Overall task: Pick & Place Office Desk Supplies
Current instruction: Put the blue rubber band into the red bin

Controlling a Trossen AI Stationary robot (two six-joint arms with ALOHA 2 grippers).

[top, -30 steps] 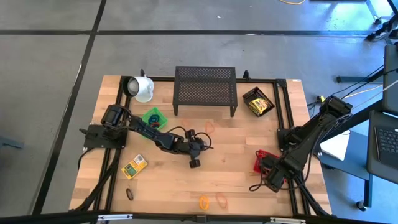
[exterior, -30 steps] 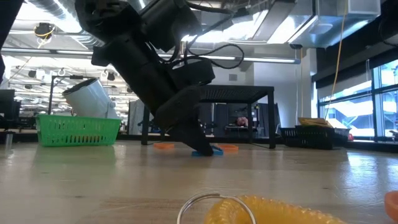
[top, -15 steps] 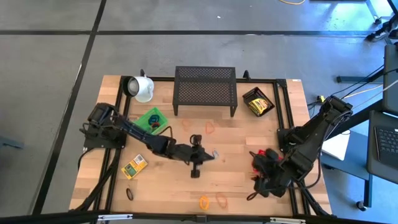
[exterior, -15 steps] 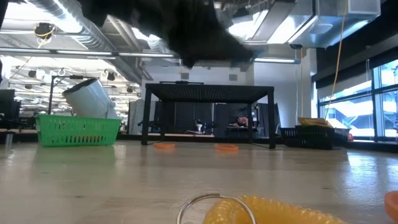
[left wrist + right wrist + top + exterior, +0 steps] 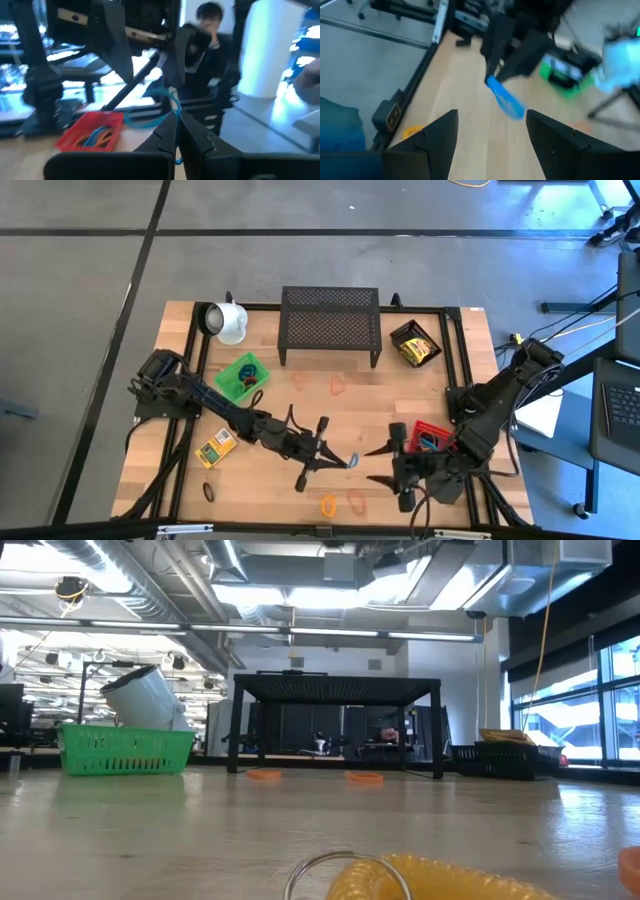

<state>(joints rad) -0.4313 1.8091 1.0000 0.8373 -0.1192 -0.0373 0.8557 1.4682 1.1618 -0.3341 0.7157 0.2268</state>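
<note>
My left gripper (image 5: 349, 461) is out over the table's near middle, shut on a thin blue loop (image 5: 505, 101), and also shows in its own wrist view (image 5: 178, 125). My right gripper (image 5: 373, 465) faces it from the right, open, with its fingers (image 5: 440, 134) on either side of the loop but short of it. A red tray (image 5: 432, 436) holding blue loops sits at the right. A green basket (image 5: 243, 375) sits at the left, and a black tray (image 5: 415, 343) with yellow boxes at the far right. One yellow box (image 5: 215, 447) lies on the table. My left gripper pinches one end of the blue loop (image 5: 174, 111) between its two fingertips. The fingers point toward the table's right, about level. The rest of the loop sticks out beyond the tips toward my right gripper, lifted clear of the table.
A white mug (image 5: 228, 321) and a black mesh shelf (image 5: 330, 326) stand at the far edge. Orange loops (image 5: 338, 383) lie before the shelf and by the near edge (image 5: 328, 505). A black loop (image 5: 208, 492) lies near left. A person (image 5: 210, 30) is beyond the table.
My left gripper has lifted the blue loop off the table and carried it toward the near edge and the right, out of the low view. My right gripper has moved from beside the red tray toward the table's left, to face my left gripper.
</note>
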